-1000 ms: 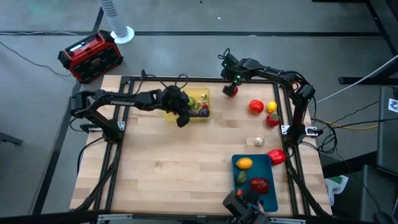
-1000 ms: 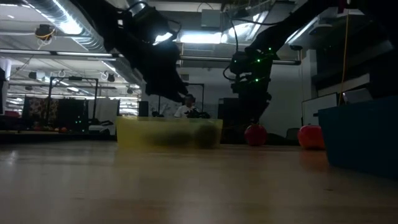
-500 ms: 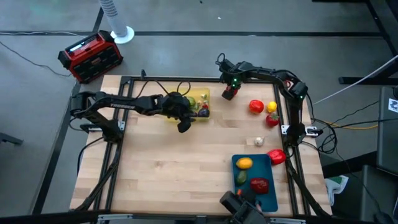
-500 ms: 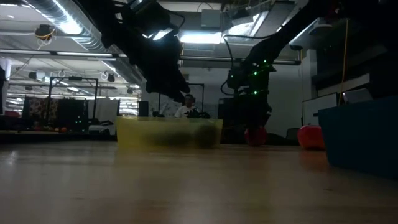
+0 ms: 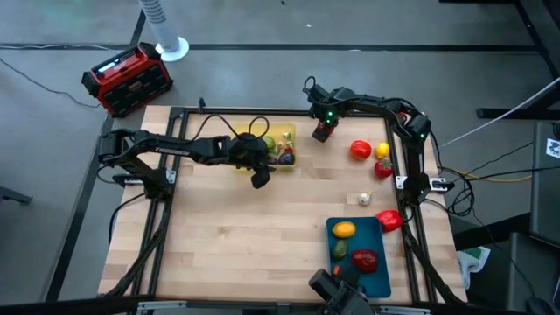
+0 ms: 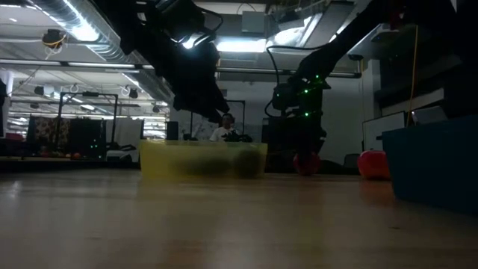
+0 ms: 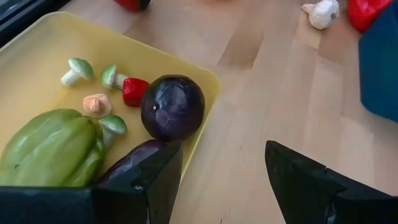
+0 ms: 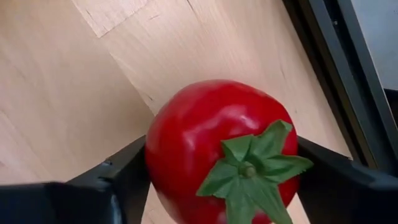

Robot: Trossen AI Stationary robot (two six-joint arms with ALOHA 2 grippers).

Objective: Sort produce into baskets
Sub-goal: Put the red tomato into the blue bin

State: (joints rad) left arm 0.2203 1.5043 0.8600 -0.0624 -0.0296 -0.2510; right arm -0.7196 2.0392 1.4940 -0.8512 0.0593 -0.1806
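Observation:
My right gripper (image 5: 322, 133) stands at the table's far edge, pointing down, shut on a red tomato (image 8: 217, 149) with a green stem. My left gripper (image 5: 259, 179) is open and empty, just on the near side of the yellow tray (image 5: 292, 166). That tray (image 7: 37, 50) holds a green pepper (image 7: 53, 149), a round purple vegetable (image 7: 173, 107) and small mushrooms. The teal tray (image 5: 378, 262) near the right front holds a yellow-orange fruit (image 5: 344, 230), a green piece and a red one. My right gripper pinches the tomato's two opposite sides (image 8: 155, 162) between its two fingers (image 8: 118, 180). The fingers come from above, pointing down, and the stem faces up at the wrist. In the low view the tomato (image 6: 306, 164) sits low at the tabletop under the gripper.
Loose on the right of the table lie a red tomato (image 5: 360, 150), a yellow lemon (image 5: 382, 150), a small red piece (image 5: 383, 168), white garlic (image 5: 364, 199) and a red pepper (image 5: 389, 220). A red-and-black box (image 5: 127, 79) stands off the far left corner.
My right gripper has gone down onto the tomato at the far edge, which was uncovered beside it before. My left gripper has barely moved and is still at the yellow tray's near side.

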